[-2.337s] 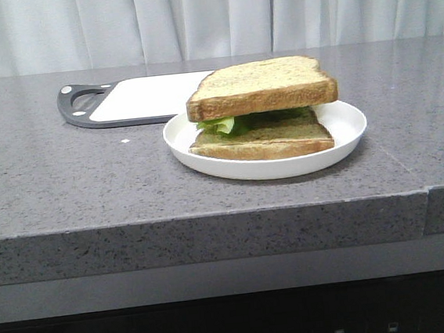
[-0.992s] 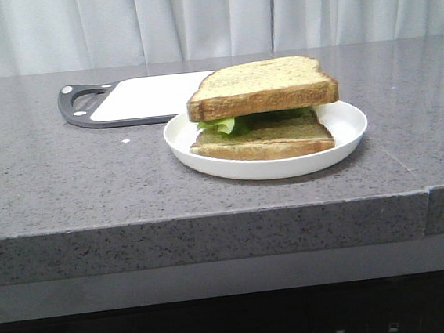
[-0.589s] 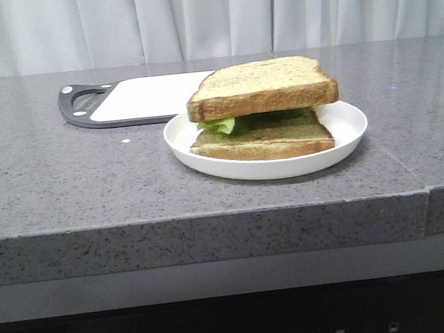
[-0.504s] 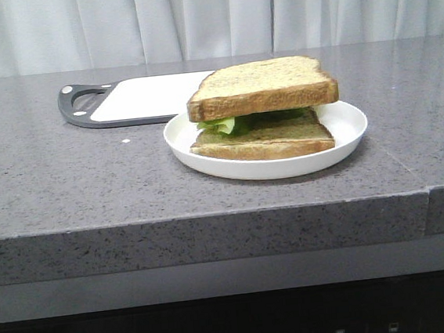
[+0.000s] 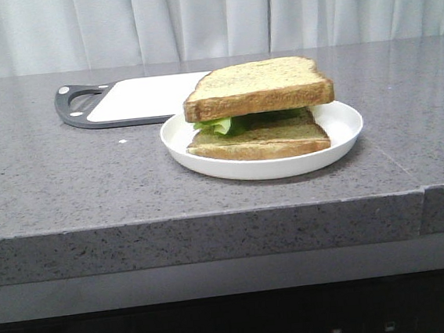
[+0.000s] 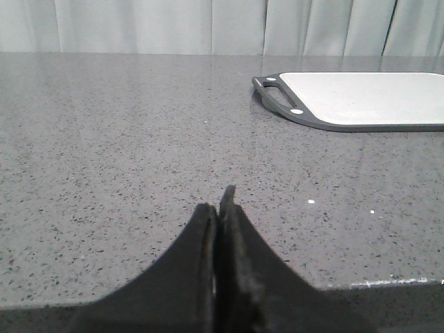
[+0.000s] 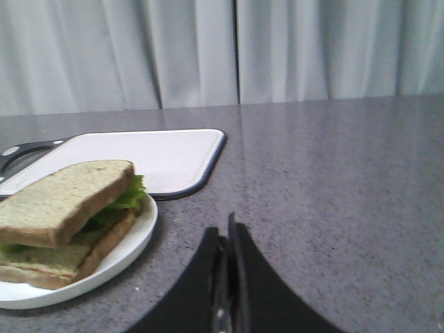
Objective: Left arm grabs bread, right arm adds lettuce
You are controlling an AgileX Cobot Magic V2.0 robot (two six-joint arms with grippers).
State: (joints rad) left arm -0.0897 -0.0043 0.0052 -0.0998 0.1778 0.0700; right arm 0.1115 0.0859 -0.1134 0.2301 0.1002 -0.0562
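A white plate (image 5: 343,135) holds a sandwich: a lower bread slice (image 5: 260,141), green lettuce (image 5: 216,125) on it, and an upper bread slice (image 5: 258,86) on top. The right wrist view shows the same plate (image 7: 136,243), upper bread slice (image 7: 59,196) and lettuce (image 7: 130,193). My left gripper (image 6: 219,205) is shut and empty, low over bare counter to the left of the cutting board. My right gripper (image 7: 226,232) is shut and empty, over the counter to the right of the plate. Neither gripper shows in the front view.
A white cutting board with a dark grey rim and handle (image 5: 137,100) lies behind the plate; it also shows in the left wrist view (image 6: 361,97) and the right wrist view (image 7: 149,156). Grey speckled counter (image 5: 67,189), with its front edge near me. White curtain behind.
The whole front view has shifted a few pixels left. The sandwich, plate and board keep their places relative to each other.
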